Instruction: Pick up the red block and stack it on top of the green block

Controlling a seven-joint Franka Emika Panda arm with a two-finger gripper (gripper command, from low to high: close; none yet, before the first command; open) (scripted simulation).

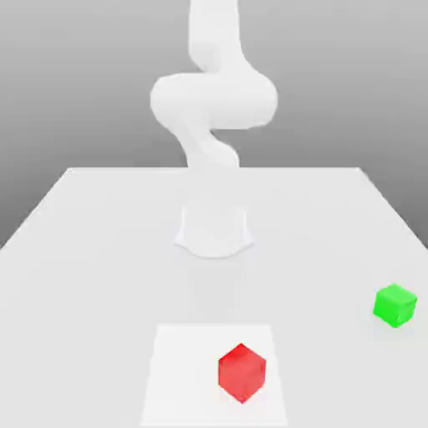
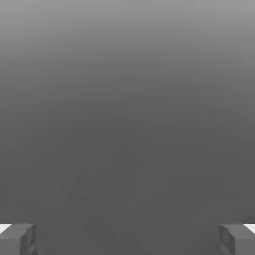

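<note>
- Where the hand view looks past the end effector, two grey fingertips spread wide apart at opposite edges, nothing clamped between them, plain grey gradient beyond.
- Farther out, in the exterior view: white arm rising from a round white base set on the worktop, bending through a bulky joint and leaving the frame upward.
- Red block resting near the front of the worktop, turned so that one corner faces the camera, sitting on a slightly brighter white square patch, toward that patch's side at the exterior view's right.
- Green block resting on the worktop toward the exterior view's right edge, somewhat farther back than the red block and well apart from it.
- Both blocks flat on the surface, neither stacked, neither touched by the arm.
- Base standing behind the red block, near the middle of the worktop, well apart from both blocks.
- Pale worktop reaching back to a straight far edge, with a grey backdrop above it.
</note>
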